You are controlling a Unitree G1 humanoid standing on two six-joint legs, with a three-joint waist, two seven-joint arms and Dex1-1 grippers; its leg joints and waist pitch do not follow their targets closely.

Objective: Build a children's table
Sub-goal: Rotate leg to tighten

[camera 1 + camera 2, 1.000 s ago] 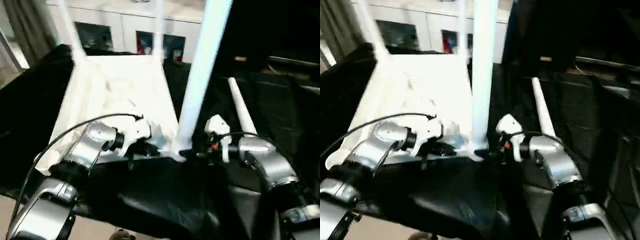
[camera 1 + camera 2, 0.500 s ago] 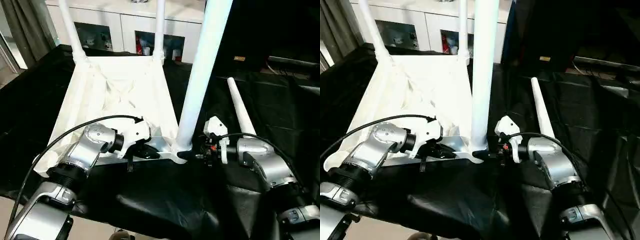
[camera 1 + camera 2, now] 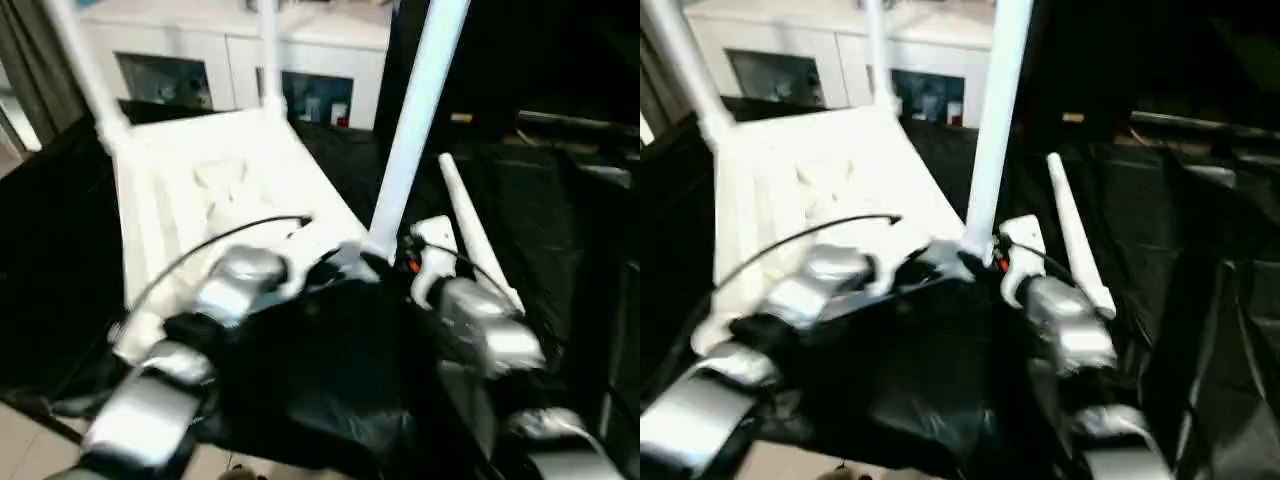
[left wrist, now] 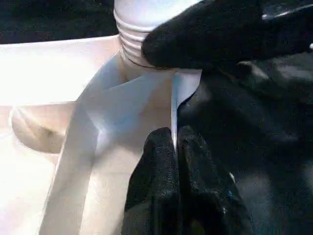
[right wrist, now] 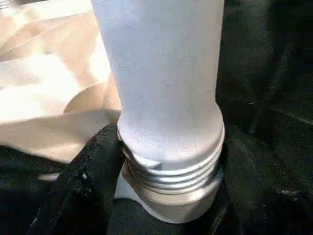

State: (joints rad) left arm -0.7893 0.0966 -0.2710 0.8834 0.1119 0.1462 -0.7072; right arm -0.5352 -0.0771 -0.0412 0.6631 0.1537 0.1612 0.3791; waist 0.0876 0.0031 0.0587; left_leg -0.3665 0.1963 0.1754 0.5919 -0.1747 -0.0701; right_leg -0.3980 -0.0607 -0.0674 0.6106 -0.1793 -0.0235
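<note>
I have the tabletop (image 3: 215,195) lying upside down on the black cloth (image 3: 330,390), ribbed underside up, and the leg (image 5: 164,93) I am working on stands upright in the near corner socket (image 5: 171,203), between my two grippers. Its threaded collar sits just above the socket rim, with several ridges showing, so I judge it is not yet fully seated.

My right gripper (image 5: 161,196) straddles that collar: one black finger (image 5: 80,188) presses the base on one side, the other sits at the far side, so the jaws are clasped around the leg's threaded base. My left gripper (image 4: 175,171) is pinched tight on the thin edge of the tabletop's wall, just beside the socket, steadying the corner. The right gripper's finger crosses the leg's base in the left wrist view.

Two more legs (image 3: 85,75) stand in the far corners, and the fourth leg (image 3: 470,235) lies loose on the cloth just beyond my right wrist.

I expect the hollow plastic leg to be light, stiff and slick; its long upper end will lever hard against any grip high up, so low at the collar seems the right hold. The tabletop wall looks thin and may flex, so I would brace close to the corner, where the ribs stiffen it.
</note>
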